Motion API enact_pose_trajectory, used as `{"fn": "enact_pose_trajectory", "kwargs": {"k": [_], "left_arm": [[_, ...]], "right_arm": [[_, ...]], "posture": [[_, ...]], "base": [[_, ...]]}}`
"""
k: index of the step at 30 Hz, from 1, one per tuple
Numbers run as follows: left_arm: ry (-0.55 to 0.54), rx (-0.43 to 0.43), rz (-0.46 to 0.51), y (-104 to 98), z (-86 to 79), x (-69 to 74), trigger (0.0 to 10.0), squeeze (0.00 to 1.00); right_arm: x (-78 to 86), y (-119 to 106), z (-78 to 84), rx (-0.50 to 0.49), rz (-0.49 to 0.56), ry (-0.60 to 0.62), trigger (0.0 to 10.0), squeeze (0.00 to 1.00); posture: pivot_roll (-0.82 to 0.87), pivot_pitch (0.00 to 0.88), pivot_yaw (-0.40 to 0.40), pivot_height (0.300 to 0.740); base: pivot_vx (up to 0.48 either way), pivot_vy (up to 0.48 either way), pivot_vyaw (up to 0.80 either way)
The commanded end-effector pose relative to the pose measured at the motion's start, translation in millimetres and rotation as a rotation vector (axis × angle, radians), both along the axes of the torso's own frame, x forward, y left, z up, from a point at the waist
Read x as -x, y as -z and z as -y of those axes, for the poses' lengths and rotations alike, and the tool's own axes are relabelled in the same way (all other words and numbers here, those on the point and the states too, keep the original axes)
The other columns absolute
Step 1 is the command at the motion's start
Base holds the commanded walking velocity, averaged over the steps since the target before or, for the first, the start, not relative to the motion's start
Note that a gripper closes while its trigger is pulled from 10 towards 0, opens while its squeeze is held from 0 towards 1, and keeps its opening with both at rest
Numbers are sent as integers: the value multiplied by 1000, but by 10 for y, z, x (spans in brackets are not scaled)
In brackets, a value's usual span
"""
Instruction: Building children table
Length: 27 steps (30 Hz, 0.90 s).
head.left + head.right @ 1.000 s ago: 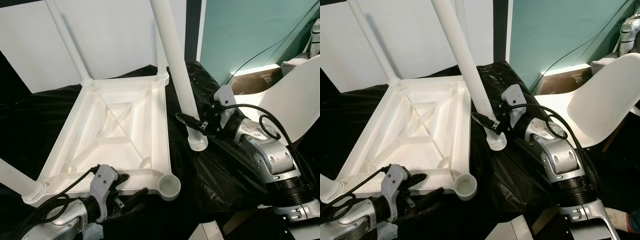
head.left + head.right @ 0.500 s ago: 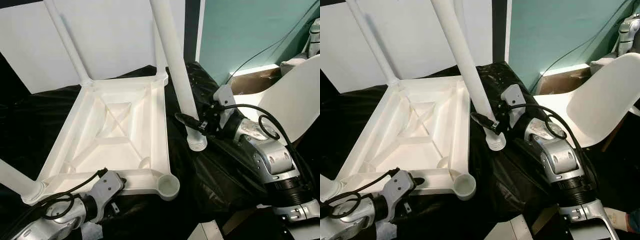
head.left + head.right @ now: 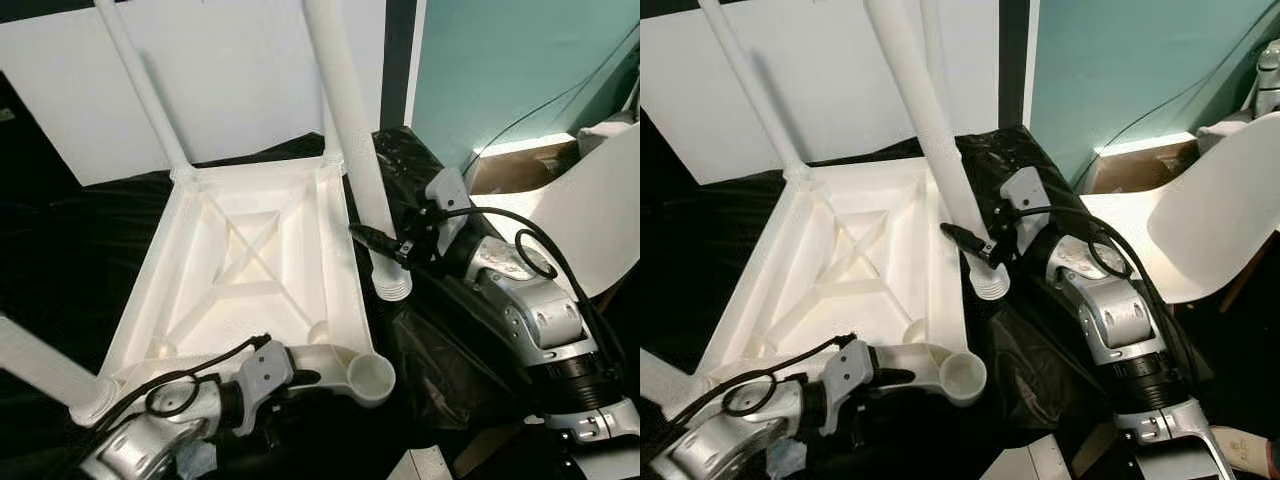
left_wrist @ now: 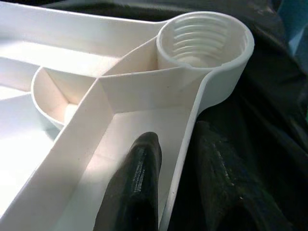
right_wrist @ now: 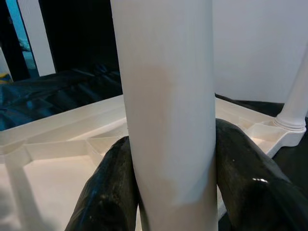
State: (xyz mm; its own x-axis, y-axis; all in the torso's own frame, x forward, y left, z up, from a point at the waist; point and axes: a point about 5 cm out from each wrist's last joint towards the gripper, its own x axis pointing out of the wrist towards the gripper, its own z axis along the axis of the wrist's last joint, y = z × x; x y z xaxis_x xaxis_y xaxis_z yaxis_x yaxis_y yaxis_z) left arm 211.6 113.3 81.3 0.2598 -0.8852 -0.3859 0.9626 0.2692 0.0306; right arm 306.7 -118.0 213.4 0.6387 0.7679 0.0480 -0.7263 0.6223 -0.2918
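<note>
While lying upside down, tabletop [image 3: 250, 265] being pinched at rim by left gripper [image 4: 180, 192], right gripper [image 3: 385, 243] clamping loose leg [image 3: 350, 130].

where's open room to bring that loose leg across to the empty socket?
Free: the black cover between the right gripper holding the loose leg and the empty socket; also the tabletop's ribbed underside. Crowded: the socket corner's near rim, where the left gripper straddles the wall, and the corners with fitted legs.
</note>
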Motion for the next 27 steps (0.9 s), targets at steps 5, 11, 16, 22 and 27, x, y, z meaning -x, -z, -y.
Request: {"fn": "enact_pose_trajectory", "kwargs": {"k": [5,11,16,22,27], "left_arm": [[-249,-102,50,185,7,-213,10000,0],[-376,-128,79,197,33,-394,8941,0],[-401,-153,113,194,72,-433,10000,0],[-428,-135,155,153,91,-489,10000,0],[-422,42,231,-116,221,-569,10000,0]], "right_arm": [[30,-75,-48,-8,26,-27,10000,0],[58,-63,-63,-15,20,-33,10000,0],[74,-40,-88,-23,12,-33,10000,0],[75,-26,-97,-27,9,-30,10000,0],[78,-18,-102,-29,6,-28,10000,0]], "posture": [[-86,0,53,740],[-86,0,58,740],[-82,0,63,740],[-79,0,68,740],[-79,0,69,740]], "base": [[0,0,0],[0,0,0],[0,0,0],[0,0,0],[0,0,0]]}}
